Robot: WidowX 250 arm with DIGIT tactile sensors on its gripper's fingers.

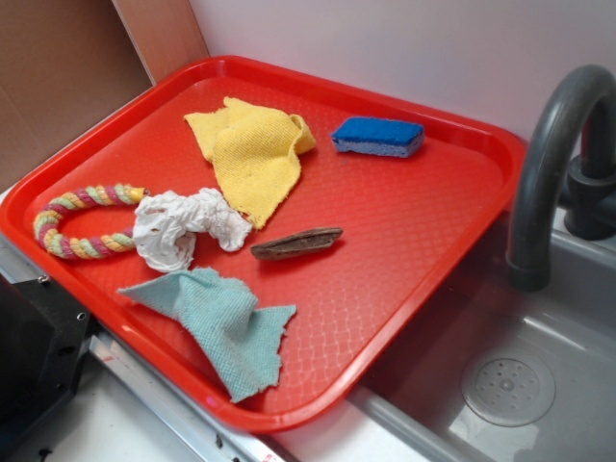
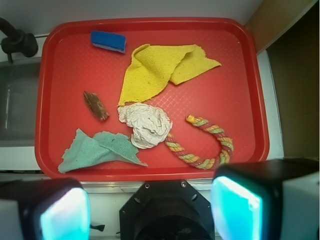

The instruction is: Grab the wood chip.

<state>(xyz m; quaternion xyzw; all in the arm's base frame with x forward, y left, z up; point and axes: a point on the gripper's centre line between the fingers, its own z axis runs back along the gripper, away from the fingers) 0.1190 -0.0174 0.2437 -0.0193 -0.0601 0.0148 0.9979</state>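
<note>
The wood chip (image 1: pixel 296 243) is a dark brown sliver lying flat near the middle of the red tray (image 1: pixel 433 260). In the wrist view the wood chip (image 2: pixel 96 105) sits left of centre on the tray (image 2: pixel 65 75). My gripper (image 2: pixel 150 210) is open and empty, with its two cyan pads (image 2: pixel 65 215) wide apart at the bottom of the wrist view. It hangs high over the tray's near edge, far from the chip. The gripper is out of the exterior view.
On the tray lie a blue sponge (image 1: pixel 378 136), a yellow cloth (image 1: pixel 252 154), a crumpled white cloth (image 1: pixel 183 226) beside the chip, a coloured rope ring (image 1: pixel 77 221) and a teal cloth (image 1: pixel 226 322). A grey faucet (image 1: pixel 549 164) and sink (image 1: pixel 510 385) stand to the right.
</note>
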